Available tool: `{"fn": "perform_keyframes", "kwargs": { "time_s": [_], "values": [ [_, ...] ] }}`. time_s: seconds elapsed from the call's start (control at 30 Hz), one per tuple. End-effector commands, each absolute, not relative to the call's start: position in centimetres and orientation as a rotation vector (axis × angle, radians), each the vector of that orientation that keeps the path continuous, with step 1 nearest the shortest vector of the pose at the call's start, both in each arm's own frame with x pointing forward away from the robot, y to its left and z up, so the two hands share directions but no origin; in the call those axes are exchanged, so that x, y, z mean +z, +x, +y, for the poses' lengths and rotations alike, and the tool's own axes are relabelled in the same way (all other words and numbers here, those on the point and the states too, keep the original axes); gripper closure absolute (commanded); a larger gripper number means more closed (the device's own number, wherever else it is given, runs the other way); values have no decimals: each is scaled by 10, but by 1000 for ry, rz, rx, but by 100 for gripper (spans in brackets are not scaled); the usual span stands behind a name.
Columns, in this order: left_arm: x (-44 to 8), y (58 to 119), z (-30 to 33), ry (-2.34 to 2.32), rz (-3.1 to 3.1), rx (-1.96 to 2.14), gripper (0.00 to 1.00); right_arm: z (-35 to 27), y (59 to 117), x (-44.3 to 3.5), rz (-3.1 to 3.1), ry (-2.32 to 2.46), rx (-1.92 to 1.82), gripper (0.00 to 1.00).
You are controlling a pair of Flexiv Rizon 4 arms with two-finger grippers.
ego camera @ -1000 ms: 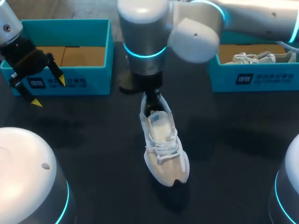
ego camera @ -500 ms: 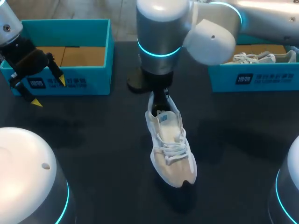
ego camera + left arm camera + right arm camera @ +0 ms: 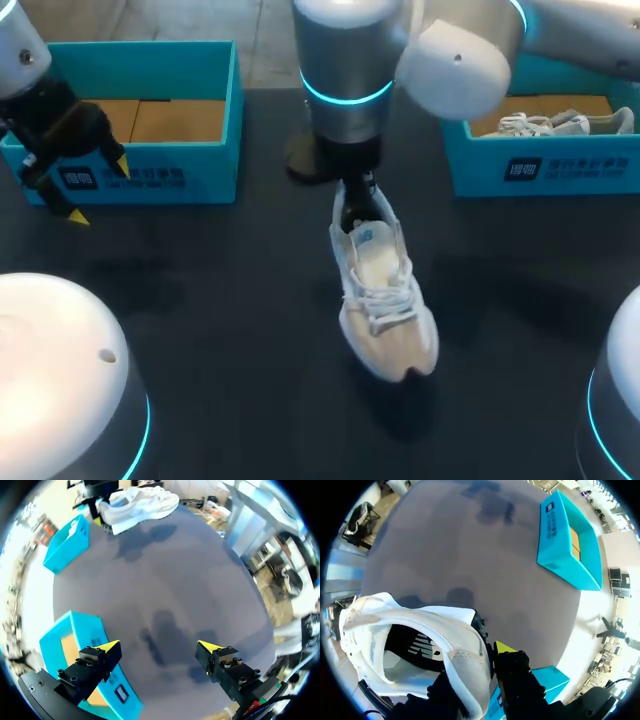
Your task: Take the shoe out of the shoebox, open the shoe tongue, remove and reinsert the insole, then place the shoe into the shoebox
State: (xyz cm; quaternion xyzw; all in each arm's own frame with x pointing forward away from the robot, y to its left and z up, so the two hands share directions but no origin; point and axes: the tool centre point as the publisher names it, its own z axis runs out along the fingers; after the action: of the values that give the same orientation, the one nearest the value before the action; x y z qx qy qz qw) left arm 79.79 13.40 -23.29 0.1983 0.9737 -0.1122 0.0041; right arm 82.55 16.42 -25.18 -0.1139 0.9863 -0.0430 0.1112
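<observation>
A white and beige shoe (image 3: 385,305) hangs above the dark table (image 3: 220,300), toe pointing toward the front edge. My right gripper (image 3: 357,200) is shut on its heel collar. In the right wrist view the heel (image 3: 465,655) sits between the fingers, one yellow tip (image 3: 502,647) outside it and the other finger hidden inside the shoe (image 3: 410,630). My left gripper (image 3: 98,190) hangs open in front of the empty teal shoebox (image 3: 150,75) at the back left, holding nothing. In the left wrist view its fingers (image 3: 107,646) spread wide over the table, with the shoe (image 3: 140,505) far ahead.
A second teal shoebox (image 3: 540,170) at the back right holds another white shoe (image 3: 550,122). White robot bases (image 3: 60,370) stand at both front corners. The left box shows cardboard inside (image 3: 175,120).
My right arm has carried the shoe to the right, still gripping the heel. My left gripper has shifted slightly and stays open.
</observation>
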Motion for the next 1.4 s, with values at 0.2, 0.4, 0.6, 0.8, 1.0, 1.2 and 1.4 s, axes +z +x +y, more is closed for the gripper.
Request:
{"fn": "perform_keyframes", "kwargs": {
  "time_s": [0.2, 0.4, 0.6, 0.8, 1.0, 1.2, 1.4],
  "values": [
    [-227, 809, 145, 219, 3144, -287, 0, 128, 852, -232, 2892, -313, -119, 100],
    [-225, 818, 161, -104, 3164, -308, 0, 102, 873, -219, 2882, -311, -122, 100],
    [-222, 836, 179, -529, 3104, -184, 0, 79, 897, -206, 2881, -319, -164, 100],
    [-222, 858, 200, -1008, 3005, -36, 0, 58, 923, -195, 2889, -310, -193, 100],
    [-220, 870, 219, -1309, 2927, -6, 0, 47, 947, -183, 2900, -322, -257, 100],
    [-218, 876, 224, -1389, 2874, 19, 0, 43, 955, -179, 2900, -324, -259, 100],
    [-218, 876, 224, -1389, 2874, 19, 0, 43, 955, -179, 2900, -324, -259, 100]
  ]
}}
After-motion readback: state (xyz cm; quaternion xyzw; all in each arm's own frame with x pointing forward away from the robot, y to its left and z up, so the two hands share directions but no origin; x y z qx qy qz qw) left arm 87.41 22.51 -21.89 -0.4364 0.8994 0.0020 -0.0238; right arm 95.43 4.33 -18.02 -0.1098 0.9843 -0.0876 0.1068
